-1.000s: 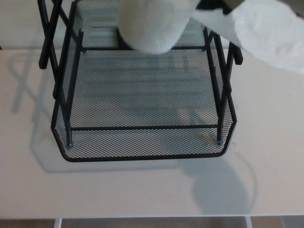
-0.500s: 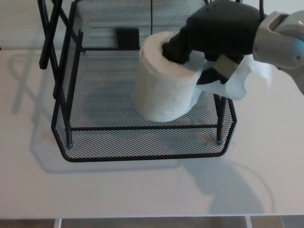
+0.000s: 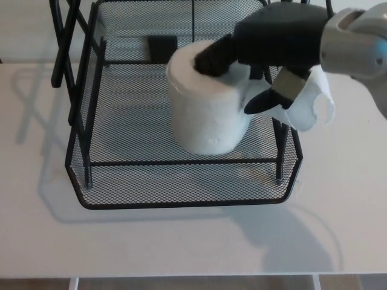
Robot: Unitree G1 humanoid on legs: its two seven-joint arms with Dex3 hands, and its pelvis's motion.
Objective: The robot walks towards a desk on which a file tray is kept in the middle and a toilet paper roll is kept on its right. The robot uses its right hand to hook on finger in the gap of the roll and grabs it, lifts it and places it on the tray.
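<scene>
Toilet paper roll point(image 3: 205, 106) stands upright in the file tray point(image 3: 181, 196) at frame centre, right hand point(image 3: 266, 51) clamped on it, one finger hooked into its core.

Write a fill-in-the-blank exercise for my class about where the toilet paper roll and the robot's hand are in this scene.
1. The toilet paper roll stands upright inside the black mesh ____.
2. A finger of the robot's ____ hand is hooked into the roll's core.
3. A loose tail of paper hangs over the file tray's ____ side.
4. The tray rests on a ____ desk.

Missing words: file tray; right; right; white
</scene>
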